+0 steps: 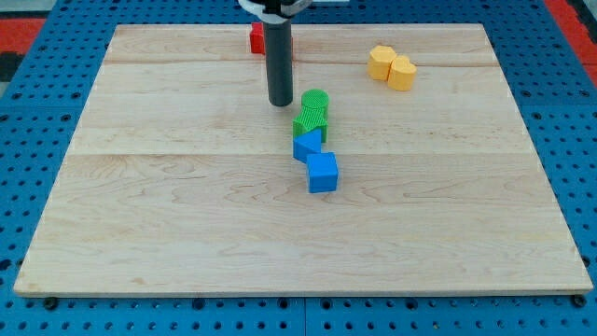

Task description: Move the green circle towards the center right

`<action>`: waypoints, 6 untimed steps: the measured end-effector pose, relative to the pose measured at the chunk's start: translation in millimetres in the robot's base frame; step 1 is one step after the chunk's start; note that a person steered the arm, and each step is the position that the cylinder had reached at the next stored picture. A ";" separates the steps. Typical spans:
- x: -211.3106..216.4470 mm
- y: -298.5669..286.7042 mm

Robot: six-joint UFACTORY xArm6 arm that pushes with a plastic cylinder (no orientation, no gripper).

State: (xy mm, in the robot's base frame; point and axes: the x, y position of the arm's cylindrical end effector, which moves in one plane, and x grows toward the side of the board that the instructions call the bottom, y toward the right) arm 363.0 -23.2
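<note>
Nearest the camera is the bare front edge of the wooden board [298, 271], which rests on a blue perforated surface [37, 187]. Going up the view, the first object met is a blue cube [323, 173], slightly right of the board's middle. Touching its upper left corner is a second blue block [305, 146], shape not clear. Directly above that, and touching it, sits a green block [307, 124] with angular sides. The green circle [315, 101] stands at the top of this chain, in contact with the angular green block. The four pieces form one short line running from upper middle down toward the view's right.

The arm carries no jaws or hand, only a straight dark rod, so nothing is being held. My tip [281, 103] is down on the board just to the view's left of the green circle, close beside it; whether it touches cannot be told.

Behind the rod, near the board's top edge, a red block [256, 38] is partly hidden. Two yellow blocks, one [380, 62] and another [401, 73], touch each other at the upper right, well apart from the green circle.
</note>
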 end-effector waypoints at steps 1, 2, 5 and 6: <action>1.1 10.6; 1.1 34.9; 1.1 107.9; 0.6 110.6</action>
